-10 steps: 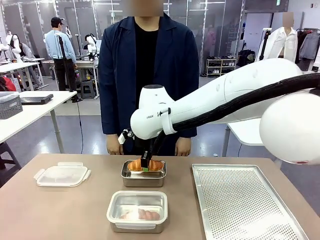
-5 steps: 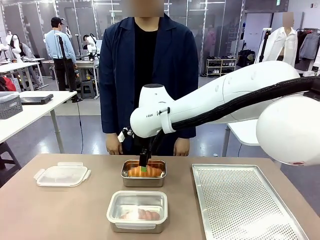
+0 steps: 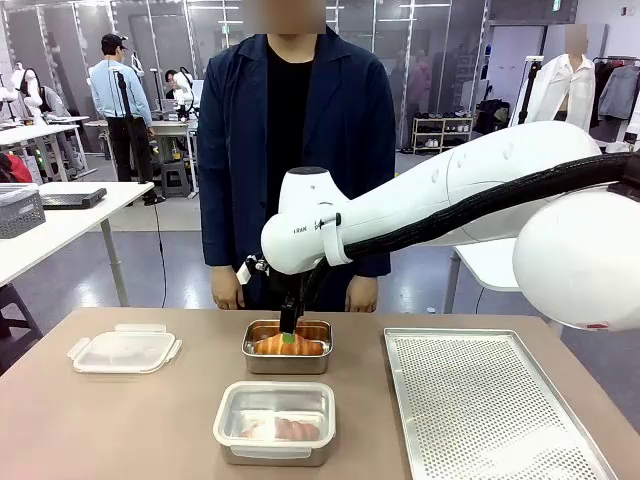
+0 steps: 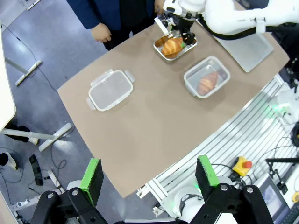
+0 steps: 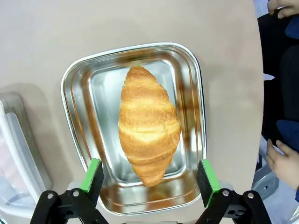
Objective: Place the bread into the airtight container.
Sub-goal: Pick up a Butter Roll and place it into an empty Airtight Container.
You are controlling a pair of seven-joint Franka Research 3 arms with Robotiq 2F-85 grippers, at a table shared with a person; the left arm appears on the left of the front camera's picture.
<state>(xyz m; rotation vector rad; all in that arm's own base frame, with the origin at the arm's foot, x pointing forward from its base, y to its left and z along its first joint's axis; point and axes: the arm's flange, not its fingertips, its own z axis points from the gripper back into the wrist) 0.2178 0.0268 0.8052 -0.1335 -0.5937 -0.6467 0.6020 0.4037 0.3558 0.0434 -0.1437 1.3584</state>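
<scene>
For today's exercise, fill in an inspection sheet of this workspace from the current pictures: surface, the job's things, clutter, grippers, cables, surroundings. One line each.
Surface: brown table, bare between items.
Job's things: croissant lying flat inside the open steel container, far middle of the table.
Clutter: lidded container holding another croissant, nearer the robot; loose clear lid at far left; perforated metal tray on the right.
Grippers: right gripper open above the croissant, pads apart on either side, not touching it; left gripper open, high above the table's edge.
Cables: black hose along the right arm.
Surroundings: person standing at the far edge, hands down; other tables behind.
</scene>
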